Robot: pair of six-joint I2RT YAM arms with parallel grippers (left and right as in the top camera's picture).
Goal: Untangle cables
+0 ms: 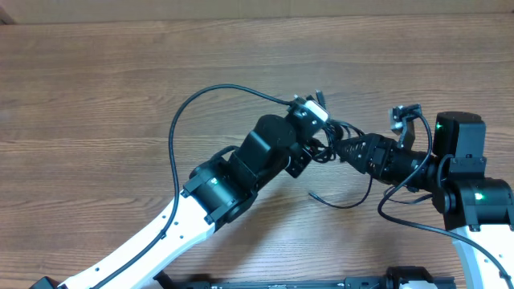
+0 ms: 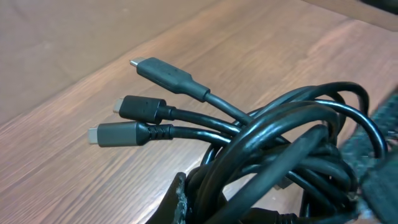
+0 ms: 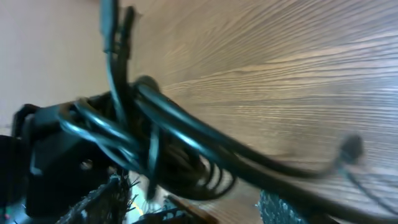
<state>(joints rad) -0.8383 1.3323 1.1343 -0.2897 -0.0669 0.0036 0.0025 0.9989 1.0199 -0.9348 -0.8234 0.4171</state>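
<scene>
The cables are a coiled bundle of thin black cords, and three silver-tipped plugs stick out to the left over the table. My left gripper is shut on the bundle, with one dark finger pressed against the coils. Overhead, the left gripper and right gripper meet at the cables near the table's middle. In the right wrist view the right gripper stands open. Its fingers are spread wide just under the blurred cables. One loose strand trails onto the wood.
The wooden table stretches away on all sides. A thicker black wire arcs off the left arm, and another loops beside the right arm base.
</scene>
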